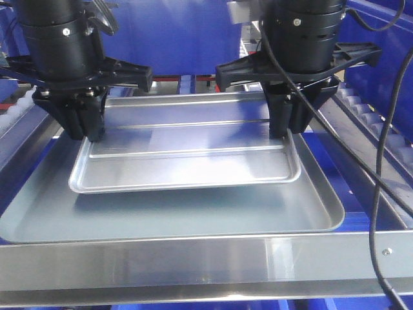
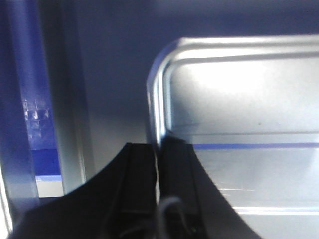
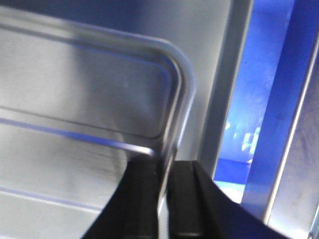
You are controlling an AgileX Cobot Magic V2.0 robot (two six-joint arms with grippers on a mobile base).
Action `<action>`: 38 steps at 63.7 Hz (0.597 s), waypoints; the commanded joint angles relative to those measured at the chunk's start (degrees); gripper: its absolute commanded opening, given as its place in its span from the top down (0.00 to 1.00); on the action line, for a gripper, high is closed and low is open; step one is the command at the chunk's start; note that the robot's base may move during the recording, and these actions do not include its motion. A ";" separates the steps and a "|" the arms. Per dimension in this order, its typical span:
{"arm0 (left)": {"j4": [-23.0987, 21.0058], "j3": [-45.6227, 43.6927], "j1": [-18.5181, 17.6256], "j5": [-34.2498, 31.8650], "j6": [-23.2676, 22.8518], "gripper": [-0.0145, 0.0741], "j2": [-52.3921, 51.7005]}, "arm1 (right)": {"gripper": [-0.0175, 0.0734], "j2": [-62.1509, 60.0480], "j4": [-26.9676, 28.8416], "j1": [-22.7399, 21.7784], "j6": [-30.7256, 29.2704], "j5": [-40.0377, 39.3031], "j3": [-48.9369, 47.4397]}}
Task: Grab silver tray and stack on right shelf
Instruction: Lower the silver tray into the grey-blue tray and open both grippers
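Observation:
The silver tray (image 1: 193, 165) is held level just above a larger dull grey tray (image 1: 161, 223) and casts a shadow on it. My left gripper (image 1: 87, 132) is shut on its left rim, with the rim pinched between the black fingers (image 2: 158, 147). On the right rim my right gripper (image 1: 287, 129) is shut too, the rim running up between its jaws (image 3: 167, 162). The silver tray's ribbed floor (image 2: 239, 99) (image 3: 75, 89) fills part of both wrist views. The right shelf's broad shiny front bar (image 1: 193, 265) with one screw (image 1: 387, 252) runs along the near edge below both trays.
Rows of pale rollers (image 1: 371, 116) line the rack's right side, and a few show at the far left (image 1: 16, 110). A black cable (image 1: 381, 161) hangs from the right arm across the rack's right rail. Blue bins (image 1: 181, 39) stand behind.

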 commanded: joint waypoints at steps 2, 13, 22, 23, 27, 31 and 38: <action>-0.35 -1.84 -0.37 -2.07 1.55 0.69 -2.27 | 0.41 -3.07 -1.14 -0.04 -1.47 -3.50 -2.18; -0.35 -1.84 -0.37 -2.07 1.66 0.33 -2.27 | 0.17 -3.26 -1.14 -0.04 -1.47 -3.22 -2.18; -0.35 -1.84 -0.37 -1.58 1.77 0.31 -2.78 | 0.17 -4.04 -0.85 -0.04 -1.47 -3.07 -2.18; -0.35 -1.84 -0.37 -1.58 1.77 0.31 -2.96 | 0.17 -4.24 -0.67 -0.04 -1.47 -3.07 -2.18; -0.81 -1.84 -0.48 -1.58 1.77 0.31 -3.90 | 0.18 -5.19 -0.39 -0.04 -1.47 -3.19 -2.18; -1.33 -1.84 -0.48 -1.58 1.88 0.32 -5.36 | 0.22 -6.61 -0.34 -0.04 -1.47 -3.13 -2.18; -1.42 -0.77 -0.36 -2.61 2.41 0.37 -9.41 | 0.36 -9.34 -0.34 -0.04 -2.11 -3.03 -2.06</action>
